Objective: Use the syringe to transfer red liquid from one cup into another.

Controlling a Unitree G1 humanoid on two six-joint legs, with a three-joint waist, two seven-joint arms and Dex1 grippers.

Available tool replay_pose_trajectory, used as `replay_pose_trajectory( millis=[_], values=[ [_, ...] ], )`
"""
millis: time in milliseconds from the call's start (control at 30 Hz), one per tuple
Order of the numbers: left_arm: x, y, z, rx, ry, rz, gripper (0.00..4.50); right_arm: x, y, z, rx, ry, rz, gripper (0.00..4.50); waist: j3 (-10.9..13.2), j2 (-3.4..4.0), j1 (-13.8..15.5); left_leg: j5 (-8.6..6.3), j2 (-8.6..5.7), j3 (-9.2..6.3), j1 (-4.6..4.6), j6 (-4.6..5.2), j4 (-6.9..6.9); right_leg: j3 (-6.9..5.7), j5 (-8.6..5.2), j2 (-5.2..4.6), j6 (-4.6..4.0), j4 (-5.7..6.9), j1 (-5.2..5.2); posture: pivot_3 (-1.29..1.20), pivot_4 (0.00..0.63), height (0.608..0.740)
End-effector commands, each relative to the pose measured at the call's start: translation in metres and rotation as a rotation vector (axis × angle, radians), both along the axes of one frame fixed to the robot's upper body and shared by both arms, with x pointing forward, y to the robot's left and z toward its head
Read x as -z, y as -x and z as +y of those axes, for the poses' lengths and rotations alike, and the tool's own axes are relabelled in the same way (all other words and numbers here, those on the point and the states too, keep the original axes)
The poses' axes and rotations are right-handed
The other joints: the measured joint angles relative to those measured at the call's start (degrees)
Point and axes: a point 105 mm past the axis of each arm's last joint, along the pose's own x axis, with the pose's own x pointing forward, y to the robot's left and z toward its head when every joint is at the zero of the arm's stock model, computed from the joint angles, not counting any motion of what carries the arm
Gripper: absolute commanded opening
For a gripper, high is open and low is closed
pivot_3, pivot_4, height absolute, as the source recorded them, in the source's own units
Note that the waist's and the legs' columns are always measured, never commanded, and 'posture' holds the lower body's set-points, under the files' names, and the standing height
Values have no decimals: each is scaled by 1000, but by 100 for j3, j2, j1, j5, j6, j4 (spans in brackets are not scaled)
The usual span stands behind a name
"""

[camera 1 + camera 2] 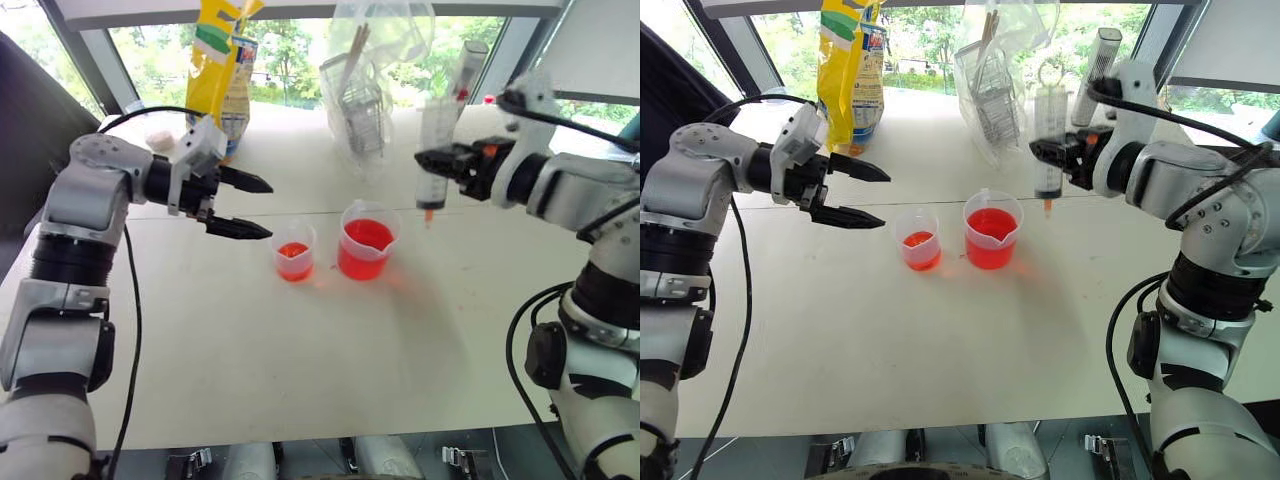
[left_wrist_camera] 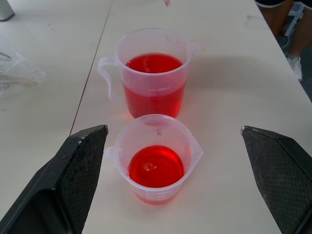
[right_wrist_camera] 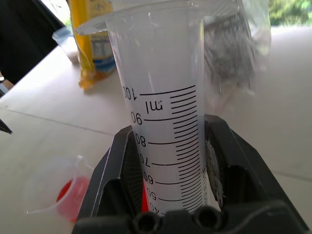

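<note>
Black-fingered left gripper (image 1: 245,205) sits nearest the head camera, off to the left of both cups, jaws spread wide and holding nothing. From its wrist view the smaller clear plastic cup (image 2: 157,158) sits between its fingers (image 2: 73,170) but untouched, with the larger clear lipped beaker (image 2: 152,70) right behind it.

Right gripper (image 1: 432,160) is clamped on the large clear graduated syringe (image 1: 437,135), held upright, tip down, in the air to the right of the beaker and above the white table (image 1: 300,350). Right wrist view confirms jaws tight on the barrel around the mid graduations. Nozzle shows a bit of orange-red; barrel looks mostly clear, so load state is uncertain.

Progress read:
- Syringe picked up: done.
- Translucent red liquid (image 2: 154,63) fills the beaker to roughly half or more.
- Smaller cup already has a shallow red layer in the bottom, so at least some liquid is in the target.
- Faint red glow on the table beside the beaker, likely light through the liquid.

Likely left: lower the syringe to the table right of the beaker and let go of it. Syringe tip is currently over neither cup.
</note>
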Motion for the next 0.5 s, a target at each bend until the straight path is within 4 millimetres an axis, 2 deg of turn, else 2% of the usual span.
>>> replay_pose_trajectory(
  millis=[33, 267, 500],
  values=[
    [-22, 1, -4, 27, 33, -88, 4486, 21, -4, -11, 39, -2, 130, 1404, 0, 0, 6, 0, 0, 1, 0, 0, 0, 0, 0, 0, 0, -1, 0, 0, 150, 739],
    [-43, 2, -10, 34, 112, -121, 4486, 86, -11, -23, 95, 111, 377, 1404, 0, 0, 6, -1, -4, 3, -8, 1, 1, 0, 1, -3, 2, -7, -2, 0, 150, 739],
    [-57, 2, -12, 28, 179, -131, 4486, 109, -14, -25, 96, 153, 471, 1404, 0, 0, -1, -1, -2, 2, -4, 2, -1, -4, 1, 3, 2, -5, -4, 0, 150, 739]
  ],
)
